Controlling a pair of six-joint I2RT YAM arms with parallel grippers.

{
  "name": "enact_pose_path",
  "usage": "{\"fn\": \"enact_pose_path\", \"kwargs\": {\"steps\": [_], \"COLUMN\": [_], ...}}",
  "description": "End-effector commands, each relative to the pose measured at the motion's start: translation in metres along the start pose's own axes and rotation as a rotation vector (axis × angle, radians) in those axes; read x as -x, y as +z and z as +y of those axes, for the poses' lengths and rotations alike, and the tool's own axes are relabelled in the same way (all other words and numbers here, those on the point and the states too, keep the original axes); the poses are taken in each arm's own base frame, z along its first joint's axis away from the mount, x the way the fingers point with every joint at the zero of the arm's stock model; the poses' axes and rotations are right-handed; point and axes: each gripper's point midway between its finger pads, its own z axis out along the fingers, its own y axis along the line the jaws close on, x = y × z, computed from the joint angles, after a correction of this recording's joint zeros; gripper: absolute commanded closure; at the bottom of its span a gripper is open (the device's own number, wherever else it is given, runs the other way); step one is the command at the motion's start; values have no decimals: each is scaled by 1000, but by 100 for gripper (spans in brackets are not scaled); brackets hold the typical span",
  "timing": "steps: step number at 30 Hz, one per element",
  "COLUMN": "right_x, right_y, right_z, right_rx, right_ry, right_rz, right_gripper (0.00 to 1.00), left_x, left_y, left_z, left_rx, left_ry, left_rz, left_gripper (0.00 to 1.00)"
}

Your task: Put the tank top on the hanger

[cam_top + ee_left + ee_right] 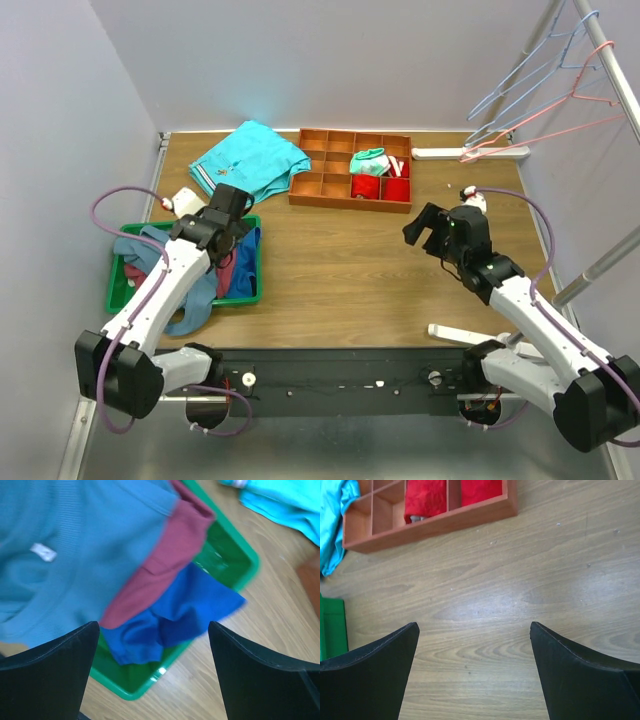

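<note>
The left pincer [152,625] is wide open and holds nothing. It hangs over the green bin [222,555] and looks down on a pile of clothes. A dark blue cloth [185,605] lies right under the gap. A maroon shirt [170,555] is next to that. The tank top [60,555] is the dusty blue one with a little white tag. It lies in the bin off to one side, touching the maroon shirt. In the top view, part of it spills over the near edge of the bin. The right pincer [472,625] is wide open too, with nothing in it, over bare wood.

The hanger [545,138] is the pink one. It hangs on a metal rail [618,80] far away in the back right corner, close to a light blue hanger [515,80].

What could go wrong? The clothes are all mixed up, so the left pincer may pinch the maroon shirt or the blue cloth, or drag them up with the tank top. The bin might get tugged along too. The tank top is floppy and may bunch up. The hangers hang close together, so the wrong one may get bumped or grabbed.

The counter [350,270] is smooth brown wood. At the back sits a brown tray [330,200] with little boxes, some holding red cloth. A turquoise shirt [250,160] lies beside it. Plain pale walls stand close around.
</note>
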Motion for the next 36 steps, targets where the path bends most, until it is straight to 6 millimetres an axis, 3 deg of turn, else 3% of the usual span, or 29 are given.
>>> {"fn": "enact_pose_path", "kwargs": {"steps": [1, 5, 12, 15, 18, 19, 21, 22, 23, 31, 35, 36], "right_x": [-19, -25, -24, -23, -21, -20, -17, -16, -13, -3, 8, 10], "right_y": [7, 8, 5, 5, 4, 4, 3, 2, 1, -2, -3, -4], "right_z": [2, 2, 4, 5, 6, 7, 7, 7, 8, 16, 24, 26], "right_rx": [32, 41, 57, 57, 58, 58, 55, 52, 54, 74, 87, 91], "right_ry": [-41, -43, -41, -43, -44, -44, -44, -45, -43, -50, -48, -47], "right_rz": [78, 98, 93, 93, 93, 89, 83, 79, 74, 59, 42, 41], "right_gripper": [0, 0, 0, 0, 0, 0, 0, 0, 0, 0, 0, 0], "left_x": [12, 28, 24, 16, 16, 18, 28, 37, 46, 113, 145, 149], "left_y": [13, 30, 63, 78, 84, 82, 75, 66, 59, -33, -81, -93], "left_z": [45, 67, 83, 84, 82, 81, 80, 79, 76, 52, 27, 10], "left_rx": [199, 292, 341, 326, 316, 308, 298, 280, 260, -36, -215, -311], "left_ry": [-90, -161, -219, -230, -235, -222, -209, -190, -187, -125, -115, -67], "left_rz": [-28, -53, -45, -8, 8, 4, -16, -42, -65, -260, -342, -343], "left_gripper": [1, 2, 8, 22, 51, 66, 83, 96, 100, 100, 100, 100]}}
